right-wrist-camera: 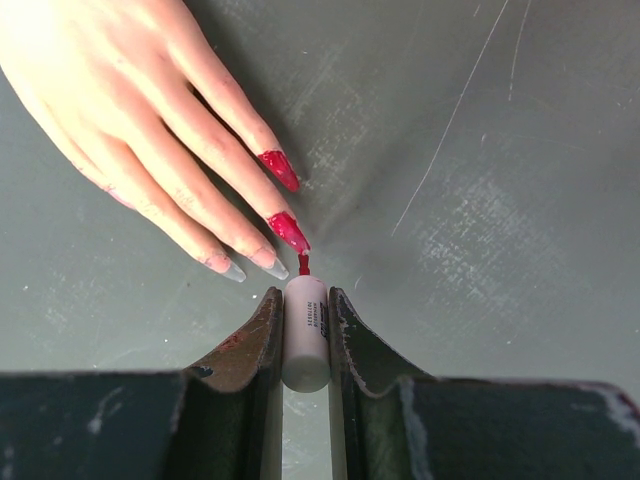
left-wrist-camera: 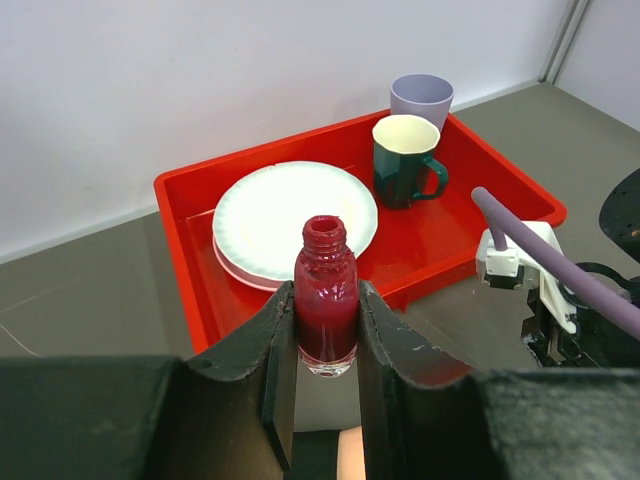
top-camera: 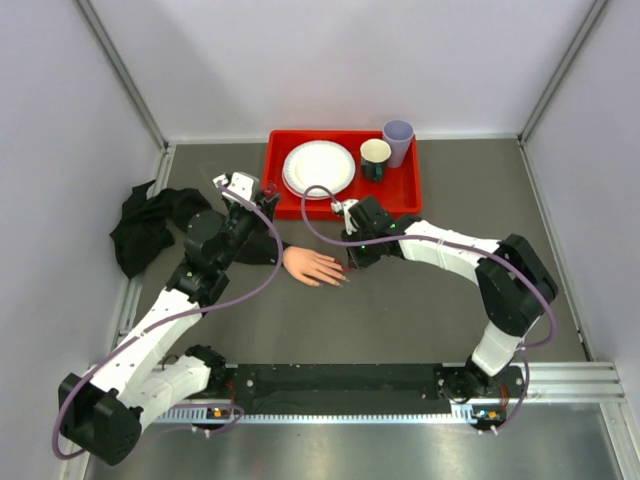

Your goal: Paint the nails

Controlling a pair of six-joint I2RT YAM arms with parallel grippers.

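Observation:
A pale mannequin hand [top-camera: 312, 267] lies flat on the grey table, fingers pointing right. In the right wrist view two nails [right-wrist-camera: 279, 169] are painted dark red, and two others [right-wrist-camera: 272, 263] are bare. My right gripper [right-wrist-camera: 305, 300] is shut on the white brush cap [right-wrist-camera: 305, 335]. Its red brush tip [right-wrist-camera: 303, 265] touches the end of a painted nail [right-wrist-camera: 288, 231]. My left gripper [left-wrist-camera: 325, 300] is shut on an uncapped bottle of red nail polish [left-wrist-camera: 326, 285], held upright near the tray. In the top view the right gripper [top-camera: 350, 258] is at the fingertips, and the left gripper [top-camera: 262, 192] is behind the wrist.
A red tray [top-camera: 400, 200] at the back holds a white plate [top-camera: 319, 167], a dark green mug [top-camera: 375, 158] and a lilac cup [top-camera: 398, 140]. A black cloth [top-camera: 140, 230] lies at the left wall. The hand's black sleeve [top-camera: 262, 252] runs under my left arm.

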